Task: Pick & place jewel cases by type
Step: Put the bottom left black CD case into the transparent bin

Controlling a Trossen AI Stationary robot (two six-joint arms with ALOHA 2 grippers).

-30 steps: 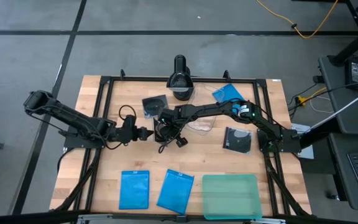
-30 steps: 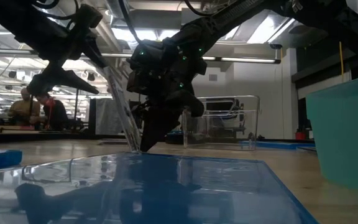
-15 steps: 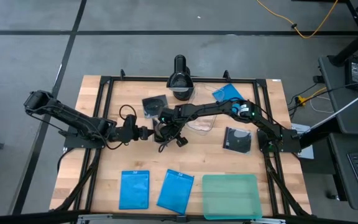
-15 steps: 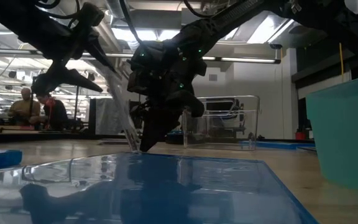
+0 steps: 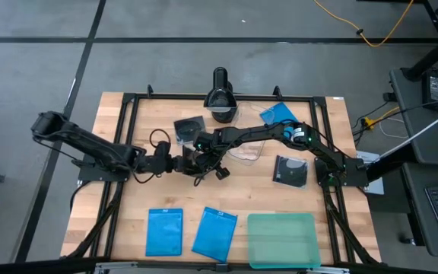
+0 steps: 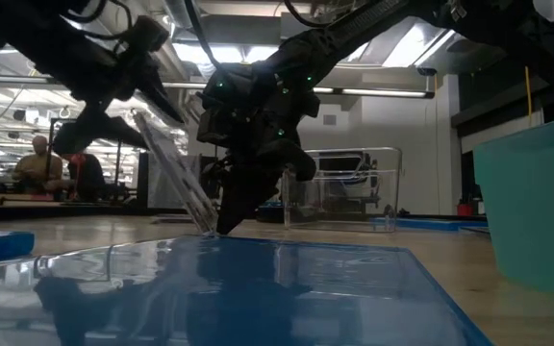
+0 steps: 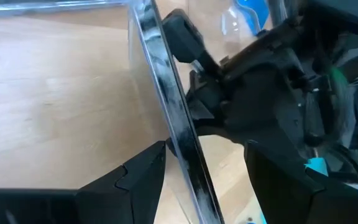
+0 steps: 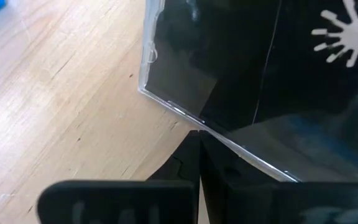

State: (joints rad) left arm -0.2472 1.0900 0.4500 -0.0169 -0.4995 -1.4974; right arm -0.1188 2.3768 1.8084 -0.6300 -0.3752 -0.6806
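Here a black-and-clear disc case (image 6: 176, 173) stands tilted on edge at mid-table, lower edge on the wood. The right gripper (image 5: 195, 162) is shut on nothing at its lower edge; in the right wrist view the shut fingers (image 8: 194, 165) meet at the case's clear rim. The left gripper (image 5: 179, 162) sits just beside it with fingers spread, the case edge (image 7: 173, 130) between its two fingers, apart from both as far as the left wrist view shows.

Second disc case (image 5: 189, 127) flat near the far edge, third disc case (image 5: 290, 170) flat on the right. One blue case (image 5: 279, 114) at far right, two blue cases (image 5: 164, 231) and (image 5: 214, 233) side by side at the near edge. Teal tray (image 5: 282, 240) right of them. Clear tub (image 6: 339, 187) behind the arms in the low view.
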